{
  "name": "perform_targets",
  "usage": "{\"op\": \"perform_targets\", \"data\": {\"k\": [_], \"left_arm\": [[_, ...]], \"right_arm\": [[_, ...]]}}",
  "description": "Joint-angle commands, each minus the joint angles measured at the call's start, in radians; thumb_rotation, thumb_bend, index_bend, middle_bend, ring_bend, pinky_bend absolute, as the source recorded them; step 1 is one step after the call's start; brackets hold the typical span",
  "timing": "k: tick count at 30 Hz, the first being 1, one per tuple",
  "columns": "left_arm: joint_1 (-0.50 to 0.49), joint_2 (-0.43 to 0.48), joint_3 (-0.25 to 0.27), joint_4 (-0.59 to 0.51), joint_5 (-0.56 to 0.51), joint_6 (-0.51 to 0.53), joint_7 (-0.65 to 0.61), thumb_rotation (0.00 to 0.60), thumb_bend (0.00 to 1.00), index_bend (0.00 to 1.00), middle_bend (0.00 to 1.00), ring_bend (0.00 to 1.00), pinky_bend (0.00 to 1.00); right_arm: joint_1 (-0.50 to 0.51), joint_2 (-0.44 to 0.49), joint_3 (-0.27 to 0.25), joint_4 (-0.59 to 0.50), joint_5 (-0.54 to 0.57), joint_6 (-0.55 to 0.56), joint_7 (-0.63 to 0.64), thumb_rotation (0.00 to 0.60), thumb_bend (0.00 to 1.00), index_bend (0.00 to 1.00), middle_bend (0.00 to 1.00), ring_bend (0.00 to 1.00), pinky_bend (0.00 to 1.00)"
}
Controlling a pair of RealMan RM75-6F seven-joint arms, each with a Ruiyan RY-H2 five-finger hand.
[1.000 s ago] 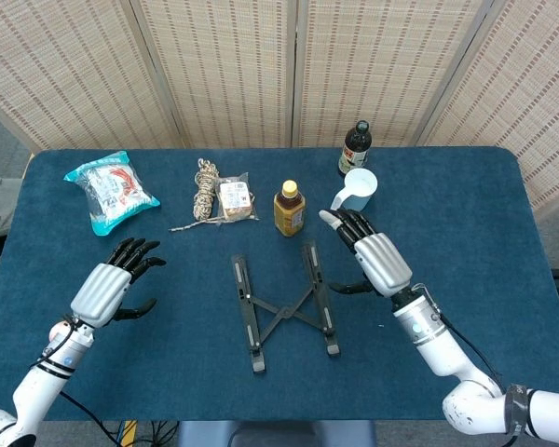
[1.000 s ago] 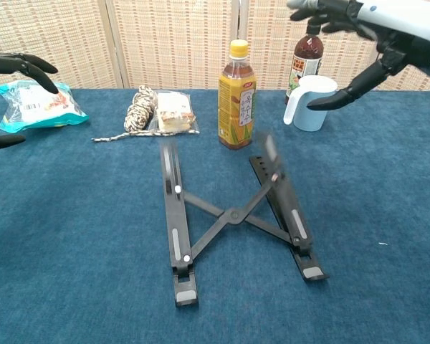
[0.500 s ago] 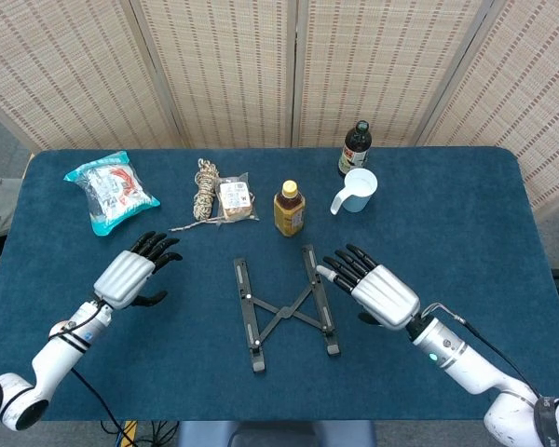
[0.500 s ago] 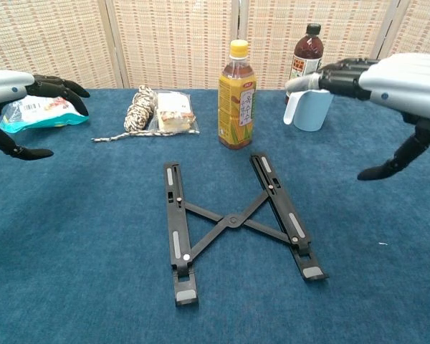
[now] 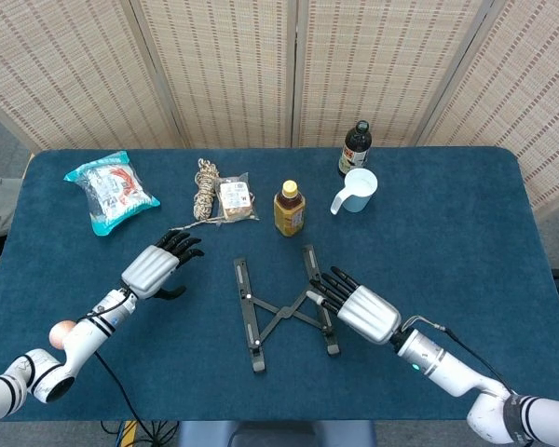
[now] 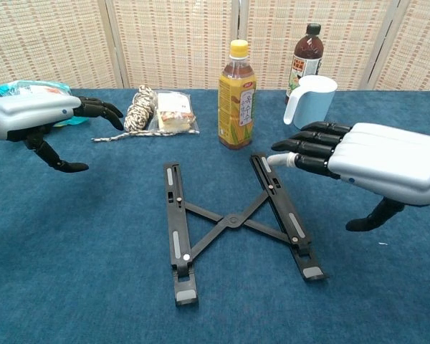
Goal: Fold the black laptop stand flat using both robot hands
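Both hands are closing in on the laptop stand compared with a second ago. From the head view, the stand is lying spread in an X on the blue worktop, the right hand hovering released over its right rail, the left hand empty, fingers apart, well left of it. From the chest view, the right hand is reaching fingers-first above the right rail while the left hand is hanging back; ideally each hand is settling on its own rail and pressing the two together evenly.
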Motion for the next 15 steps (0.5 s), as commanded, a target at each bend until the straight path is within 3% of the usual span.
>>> {"op": "perform_targets", "data": {"k": [1, 15], "left_arm": [[-0.001, -0.006, 0.006, 0.015, -0.005, -0.003, -0.013, 0.6, 0.25, 0.17, 0.08, 0.01, 0.0], [0.006, -0.008, 0.023, 0.049, -0.019, 0.001, -0.053, 0.6, 0.25, 0.17, 0.08, 0.01, 0.0]], "right_arm": [[-0.003, -0.087, 0.006, 0.099, -0.024, 0.024, -0.003, 0.6, 0.0, 0.0, 0.0, 0.0, 0.0], [0.03, -0.275, 0.01, 0.345, -0.078, 0.083, 0.049, 0.6, 0.0, 0.0, 0.0, 0.0, 0.0]]}}
